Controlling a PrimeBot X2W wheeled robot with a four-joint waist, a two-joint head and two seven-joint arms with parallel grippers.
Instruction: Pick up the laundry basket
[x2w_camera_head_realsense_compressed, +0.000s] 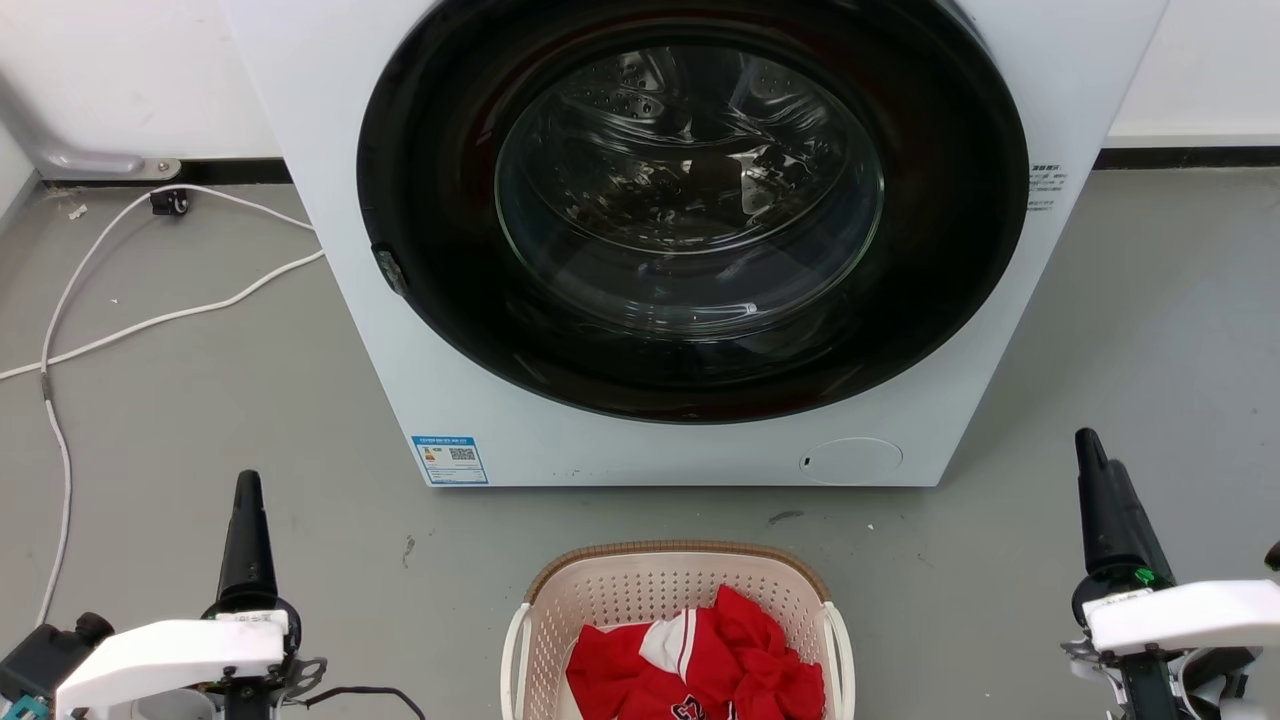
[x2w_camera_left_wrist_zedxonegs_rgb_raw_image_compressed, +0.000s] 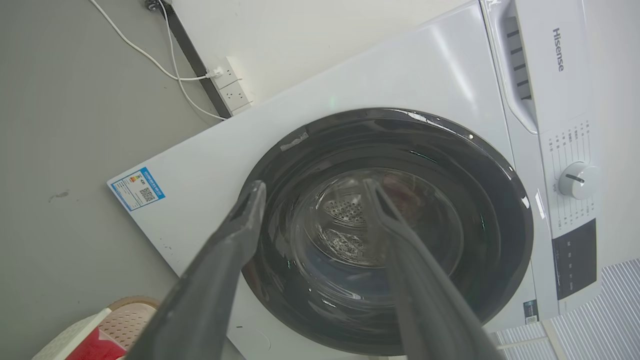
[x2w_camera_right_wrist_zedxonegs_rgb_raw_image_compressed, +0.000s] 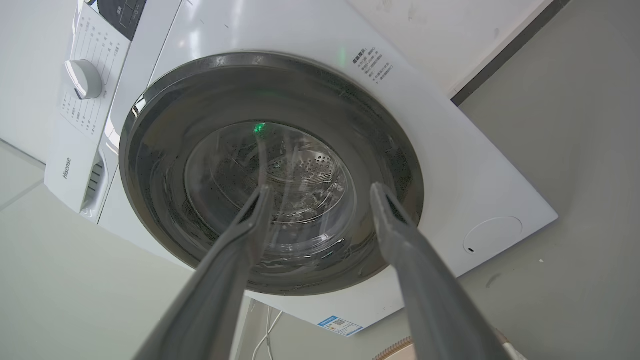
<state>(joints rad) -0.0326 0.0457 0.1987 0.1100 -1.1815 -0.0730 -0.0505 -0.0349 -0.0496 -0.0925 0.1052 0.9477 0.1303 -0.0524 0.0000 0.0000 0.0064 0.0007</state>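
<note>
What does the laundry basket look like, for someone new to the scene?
Find the big white washing machine with the round dark door. On the grey floor just before it sits the laundry basket: cream, perforated, brown woven-look rim, white side handles, red clothes inside.

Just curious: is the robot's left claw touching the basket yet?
Apart. The head view shows bare floor between the left gripper and the basket.
</note>
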